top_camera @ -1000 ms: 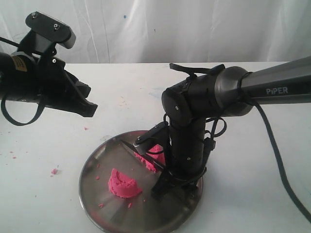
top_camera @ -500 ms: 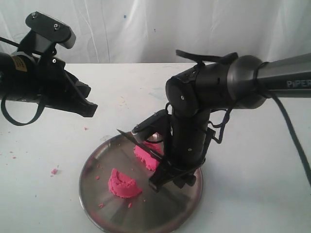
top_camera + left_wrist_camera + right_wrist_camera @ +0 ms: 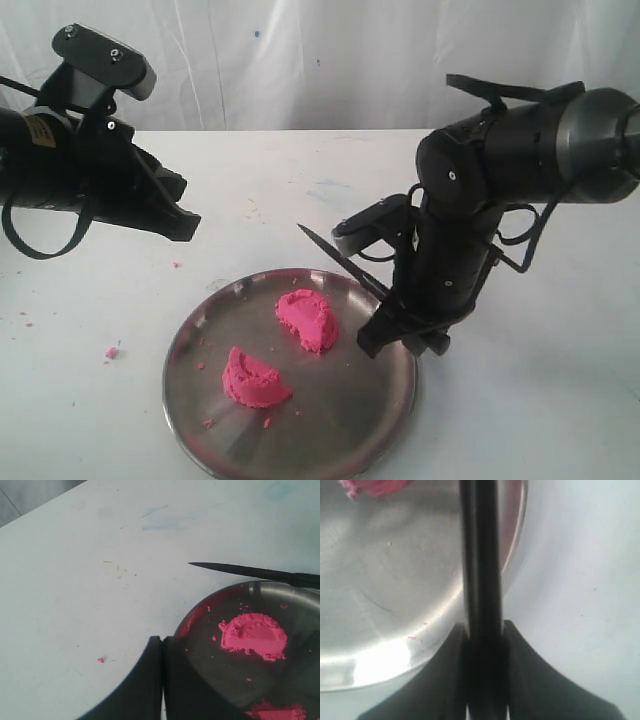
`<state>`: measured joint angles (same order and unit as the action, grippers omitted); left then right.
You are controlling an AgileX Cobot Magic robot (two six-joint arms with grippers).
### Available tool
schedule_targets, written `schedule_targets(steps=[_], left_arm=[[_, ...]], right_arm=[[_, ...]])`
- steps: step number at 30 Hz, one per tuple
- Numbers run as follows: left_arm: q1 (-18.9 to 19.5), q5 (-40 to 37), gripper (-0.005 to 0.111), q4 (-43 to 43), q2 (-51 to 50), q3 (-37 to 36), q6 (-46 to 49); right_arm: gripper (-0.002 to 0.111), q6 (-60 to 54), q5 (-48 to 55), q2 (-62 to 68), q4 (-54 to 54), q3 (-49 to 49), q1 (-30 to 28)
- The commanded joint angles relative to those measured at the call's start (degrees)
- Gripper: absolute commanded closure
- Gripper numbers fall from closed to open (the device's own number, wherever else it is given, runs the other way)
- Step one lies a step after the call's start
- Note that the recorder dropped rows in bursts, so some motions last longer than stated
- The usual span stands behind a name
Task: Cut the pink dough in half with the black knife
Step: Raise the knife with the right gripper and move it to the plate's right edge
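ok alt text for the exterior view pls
The pink dough lies in two separate halves on a steel plate on a white table. The right arm holds the black knife in its jaws above the plate's edge, clear of the dough. The left arm hovers aside, jaws shut.

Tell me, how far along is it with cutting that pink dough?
Done: the pink dough lies as two separate halves on the steel plate. In hand: the right end effector grips the black knife, blade in the air beside the dough, touching neither half. Remaining: seemingly nothing but putting the knife down.
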<state>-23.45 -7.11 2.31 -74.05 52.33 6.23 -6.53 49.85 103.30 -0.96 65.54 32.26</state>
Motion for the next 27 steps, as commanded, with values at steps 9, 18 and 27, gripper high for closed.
schedule_targets(steps=[9, 18, 27], left_arm=[[0.0, -0.23, 0.107, 0.6, 0.62, -0.36, -0.35], [0.0, -0.23, 0.107, 0.6, 0.62, -0.36, -0.35], [0.0, -0.23, 0.107, 0.6, 0.62, -0.36, -0.35]], right_arm=[[0.108, 2.5, -5.84, -0.57, 0.96, -5.73, -0.83], [0.108, 2.14, -5.86, 0.69, 2.44, -5.73, -0.83], [0.108, -7.18, -7.96, 2.23, 12.39, -5.73, -0.83]])
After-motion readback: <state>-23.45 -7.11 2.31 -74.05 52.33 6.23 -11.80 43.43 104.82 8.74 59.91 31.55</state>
